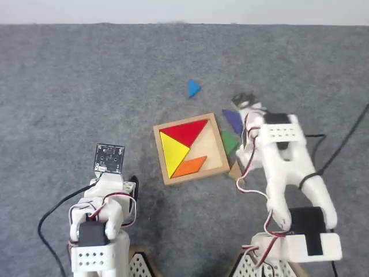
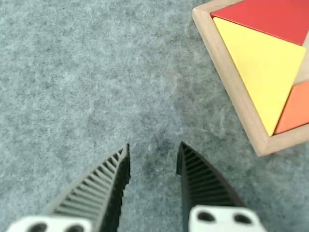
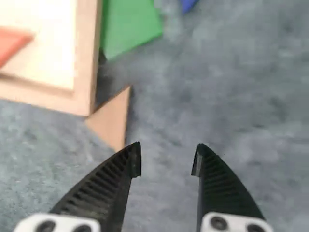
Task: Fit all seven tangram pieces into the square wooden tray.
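The square wooden tray [image 1: 163, 167] holds a red triangle [image 1: 187, 131], a yellow triangle [image 1: 173, 151] and an orange parallelogram [image 1: 189, 166]. On the carpet lie a blue triangle [image 1: 194, 88], a purple piece [image 1: 233, 120], a green piece [image 1: 229, 141] and a tan triangle [image 1: 235, 169]. My right gripper [image 3: 166, 162] is open over bare carpet, just beside the tan triangle [image 3: 113, 121] at the tray's corner [image 3: 86, 58], with the green piece [image 3: 128, 24] beyond. My left gripper [image 2: 153, 157] is open and empty over carpet, a short way off the tray's rim [image 2: 227, 72].
Grey carpet covers the whole table. The right arm's white body [image 1: 279, 138] hangs over the carpet next to the purple and green pieces. Cables [image 1: 337, 153] trail at the right. Wide bare carpet spreads left of and behind the tray.
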